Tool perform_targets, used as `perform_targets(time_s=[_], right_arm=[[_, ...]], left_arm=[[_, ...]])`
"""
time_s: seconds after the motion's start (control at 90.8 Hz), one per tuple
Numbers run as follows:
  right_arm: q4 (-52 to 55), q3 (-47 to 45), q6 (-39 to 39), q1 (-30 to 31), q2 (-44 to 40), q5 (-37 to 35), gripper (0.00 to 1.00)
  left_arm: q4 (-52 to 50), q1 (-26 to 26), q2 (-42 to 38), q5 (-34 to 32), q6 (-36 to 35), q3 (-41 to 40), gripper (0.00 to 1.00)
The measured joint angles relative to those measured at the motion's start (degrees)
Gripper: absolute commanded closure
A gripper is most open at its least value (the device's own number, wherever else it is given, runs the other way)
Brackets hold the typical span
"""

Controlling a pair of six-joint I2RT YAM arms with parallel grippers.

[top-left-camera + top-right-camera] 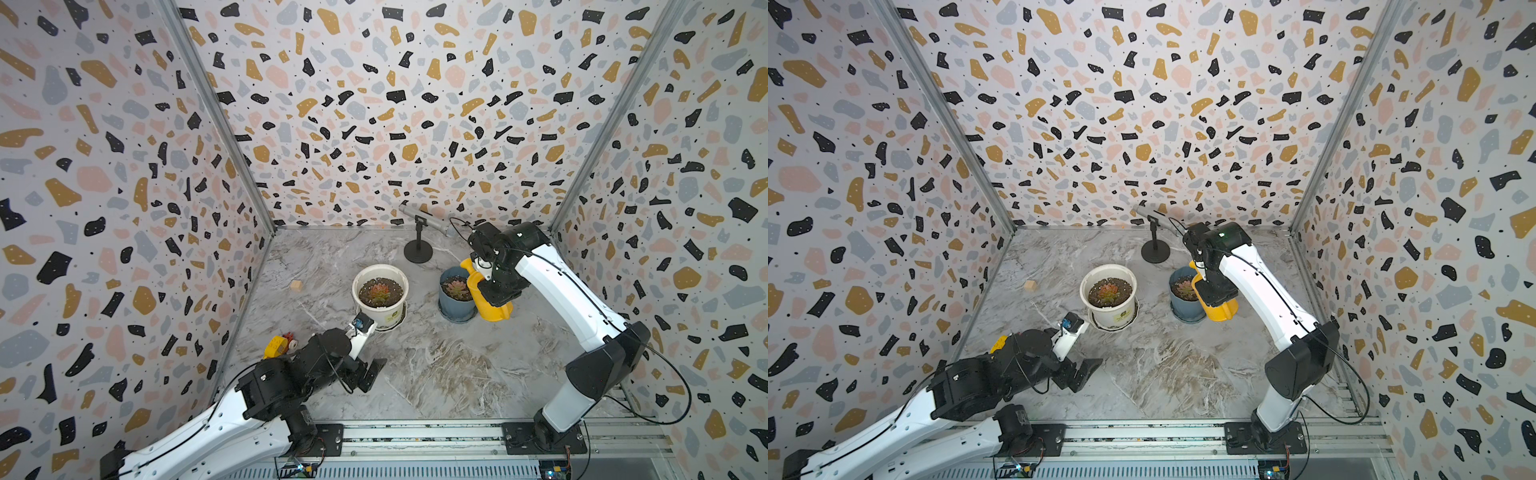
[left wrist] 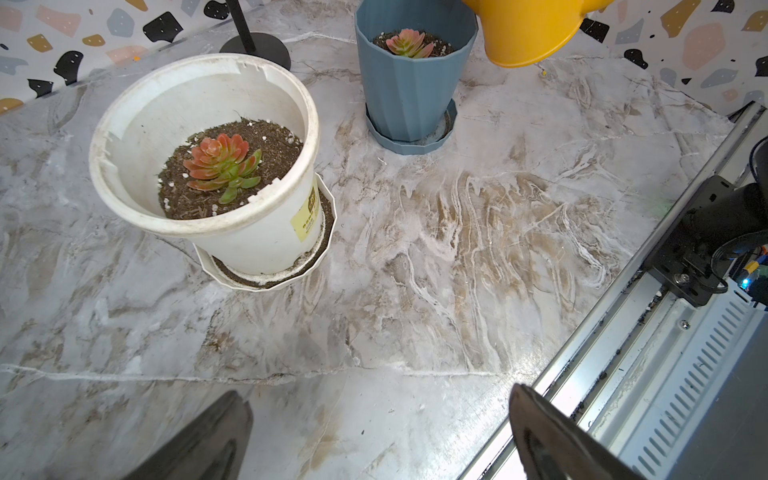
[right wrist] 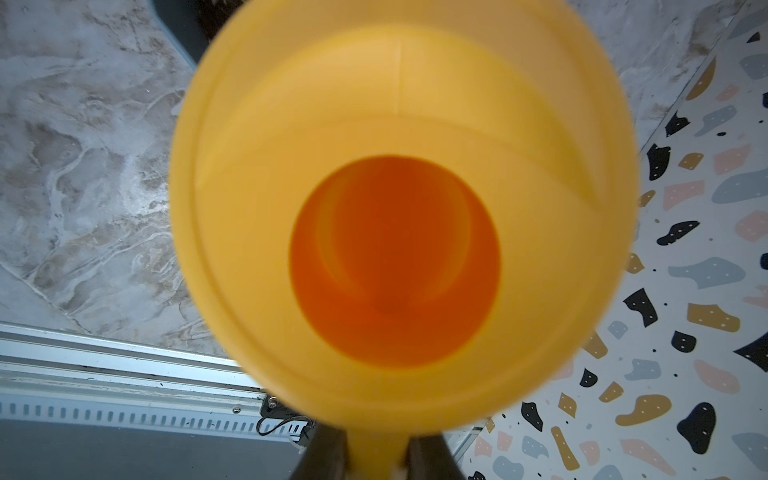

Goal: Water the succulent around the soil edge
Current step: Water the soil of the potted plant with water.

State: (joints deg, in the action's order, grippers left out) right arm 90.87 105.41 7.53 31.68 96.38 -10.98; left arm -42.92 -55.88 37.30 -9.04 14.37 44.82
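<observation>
Right wrist view: right gripper jaws nearly closed, pinching the narrow handle of the yellow watering can, whose open mouth fills the frame.

Top views: can hangs clear of the table, just beside the blue pot. Spout at that pot's rim. Succulent centred in the soil.

Left gripper spread wide, empty, well apart from the blue pot, short of the white pot.

Risks, my judgement: too much tilt puts water on the succulent or over the rim onto the table. The thin handle could swivel in the pinch.

Hard to tell: water level inside, spout tip behind the right arm, any stream.
</observation>
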Motion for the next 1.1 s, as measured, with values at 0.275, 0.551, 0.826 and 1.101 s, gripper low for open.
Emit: perform_targets(time_s=[0.275, 0.551, 0.826, 1.101], right_arm=[[0.0, 0.0, 0.02, 0.0, -0.11, 0.11, 1.0], [-0.24, -1.86, 0.96, 0.22, -4.74, 3.23, 1.0], [-3.69, -11.26, 5.25, 0.9, -21.09, 12.96, 1.0], [-17.27, -29.2, 17.27, 3.48, -44.37, 24.17, 1.0]], left_arm=[[0.0, 0.0, 0.04, 0.02, 0.0, 0.0, 0.0], [0.0, 0.0, 0.0, 0.07, 0.0, 0.0, 0.0], [0.0, 0.0, -0.85, 0.04, 0.0, 0.0, 0.0], [-0.46, 0.0, -2.49, -3.34, 0.59, 0.0, 0.0]])
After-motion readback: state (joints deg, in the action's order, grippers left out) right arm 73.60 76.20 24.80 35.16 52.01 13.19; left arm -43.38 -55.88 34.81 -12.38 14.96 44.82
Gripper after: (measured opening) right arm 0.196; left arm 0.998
